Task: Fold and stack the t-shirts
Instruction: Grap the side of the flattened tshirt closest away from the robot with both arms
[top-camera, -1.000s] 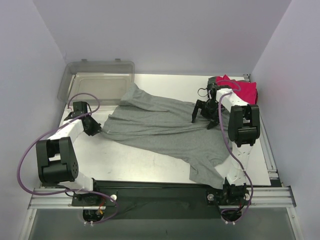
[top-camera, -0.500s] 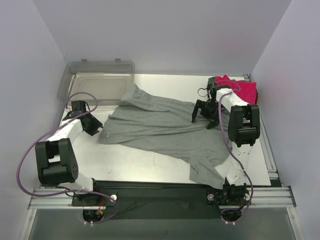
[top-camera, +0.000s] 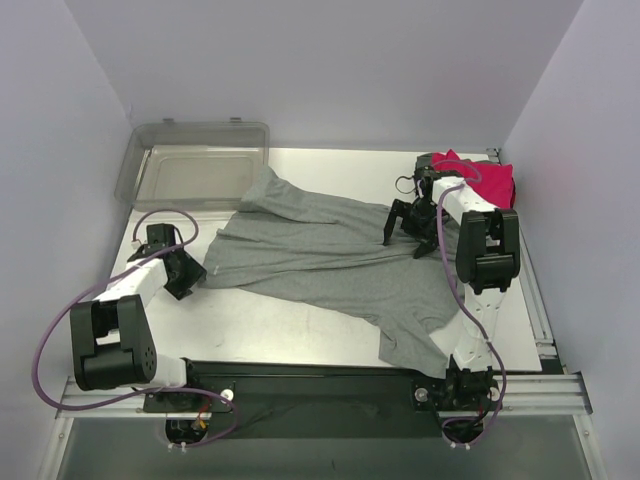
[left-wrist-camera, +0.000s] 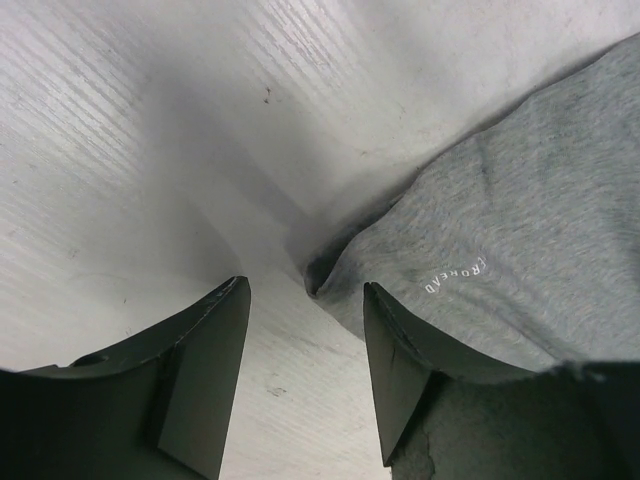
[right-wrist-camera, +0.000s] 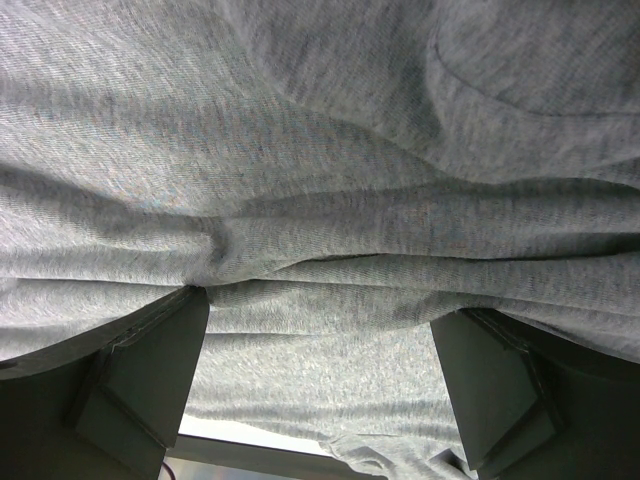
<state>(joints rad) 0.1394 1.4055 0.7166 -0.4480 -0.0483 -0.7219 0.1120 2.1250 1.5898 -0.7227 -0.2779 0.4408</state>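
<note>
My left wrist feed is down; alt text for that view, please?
A corner of the grey t-shirt lies on the white table, its tip right at the gap of the open left claw, not gripped. Small white lettering shows on the cloth near the right finger.

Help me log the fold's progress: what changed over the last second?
The left gripper pulled back toward its base, beside the left corner of the grey t-shirt, which spread slightly nearer. Its fingers stand open, the corner tip between them, gripping nothing. The right gripper, open over the shirt, the pink-red shirt and the clear bin stayed put.
</note>
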